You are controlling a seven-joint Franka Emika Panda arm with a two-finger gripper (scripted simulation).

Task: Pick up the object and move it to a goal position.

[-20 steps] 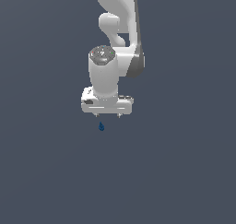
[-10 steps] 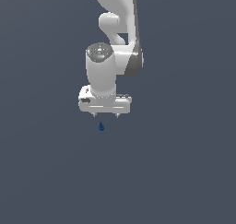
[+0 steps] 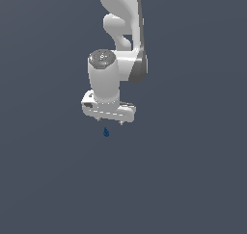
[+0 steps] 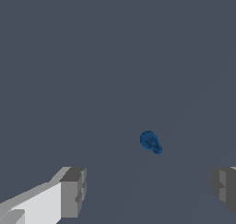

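Observation:
The object [image 3: 106, 132] is a tiny dark blue teardrop-shaped blob lying on the flat grey surface, just in front of the white gripper [image 3: 109, 120] in the exterior view. Its two short fingertips stand wide apart, so the gripper is open with nothing between them. In the wrist view the object [image 4: 150, 141] lies ahead of the gap between the two grey fingers [image 4: 73, 191], about equally far from each. The gripper [image 4: 148, 191] hangs above the surface and does not touch the object.
The white arm [image 3: 123, 31] rises behind the gripper toward the top of the exterior view. A uniform grey surface [image 3: 193, 180] spreads all around, with no other object in sight.
The gripper has shifted slightly toward the exterior view's left and a little lower. The object has stayed where it was.

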